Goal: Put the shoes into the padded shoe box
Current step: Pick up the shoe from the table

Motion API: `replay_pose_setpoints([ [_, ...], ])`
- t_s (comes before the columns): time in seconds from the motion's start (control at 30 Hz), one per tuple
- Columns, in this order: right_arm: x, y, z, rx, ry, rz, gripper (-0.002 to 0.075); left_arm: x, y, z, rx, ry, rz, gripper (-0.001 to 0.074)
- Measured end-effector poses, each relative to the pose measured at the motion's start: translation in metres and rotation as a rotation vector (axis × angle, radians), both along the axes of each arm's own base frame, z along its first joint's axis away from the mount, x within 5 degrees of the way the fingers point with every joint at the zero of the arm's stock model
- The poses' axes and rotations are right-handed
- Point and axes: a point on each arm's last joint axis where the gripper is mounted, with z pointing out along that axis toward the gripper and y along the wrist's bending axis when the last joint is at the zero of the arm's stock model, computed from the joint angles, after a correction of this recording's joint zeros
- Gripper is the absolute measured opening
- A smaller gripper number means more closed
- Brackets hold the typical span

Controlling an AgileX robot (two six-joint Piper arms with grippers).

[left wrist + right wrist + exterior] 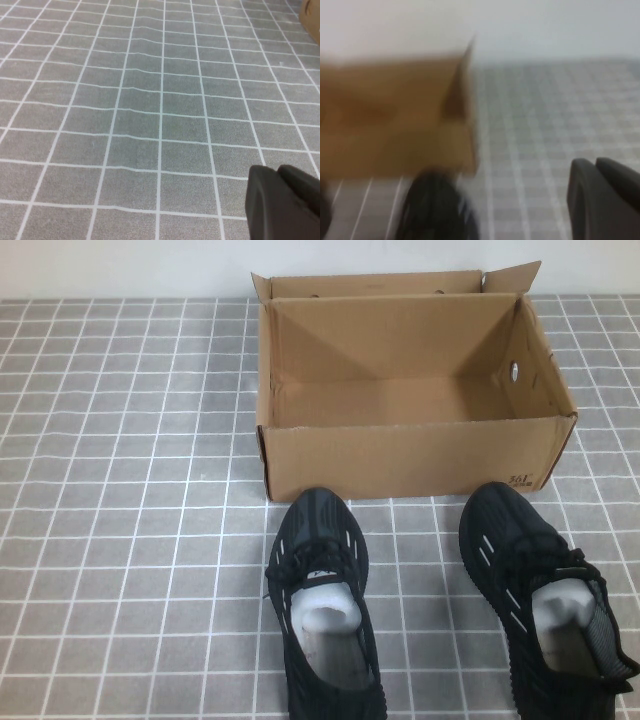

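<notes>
While both shoes [325, 605] face the box [400, 455], left gripper [282, 205] and right gripper [602, 200] hover.

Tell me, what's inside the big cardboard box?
Nothing shows in the padded shoe box, just bare cardboard floor; its front wall hides the nearest strip. Both shoes sit outside. Left gripper and right gripper show only partly.

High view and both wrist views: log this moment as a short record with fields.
box: brown cardboard shoe box, open, flaps upright, nothing visible inside
left shoe: black sneaker on the grey tiled cloth, toe towards the box front, apart from it
right shoe: second black sneaker, also in front of the box, angled, white paper stuffing showing
left pincer: over bare cloth, touching nothing; absent from the high view
right pincer: well short of the box, a shoe toe ahead, holding nothing
progress: neither shoe is in the box
</notes>
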Motion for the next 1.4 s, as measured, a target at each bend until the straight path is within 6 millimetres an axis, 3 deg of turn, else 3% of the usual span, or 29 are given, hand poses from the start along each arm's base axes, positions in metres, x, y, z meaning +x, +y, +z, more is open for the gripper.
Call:
replay_pose_setpoints([
  [0.27,0.020,0.024,0.003,-0.184,0.249,0.383,-0.0008,0.000,0.000,0.000,0.000,0.000,0.000,0.0002],
  [0.5,0.057,0.046,-0.006,-0.370,0.436,0.721,0.0018,0.000,0.000,0.000,0.000,0.000,0.000,0.0002],
  [0.6,0.072,0.053,-0.015,-0.470,0.497,0.784,0.0125,0.000,0.000,0.000,0.000,0.000,0.000,0.0002],
  [0.73,0.094,0.064,-0.030,-0.583,0.556,0.838,0.0355,0.000,0.000,0.000,0.000,0.000,0.000,0.0002],
  [0.87,0.119,0.078,-0.047,-0.704,0.576,0.869,0.0434,0.000,0.000,0.000,0.000,0.000,0.000,0.0002],
  [1.23,0.157,0.093,-0.076,-0.890,0.590,0.881,0.0447,0.000,0.000,0.000,0.000,0.000,0.000,0.0002],
  [1.4,0.165,0.096,-0.086,-0.881,0.607,0.878,0.0375,0.000,0.000,0.000,0.000,0.000,0.000,0.0002],
])
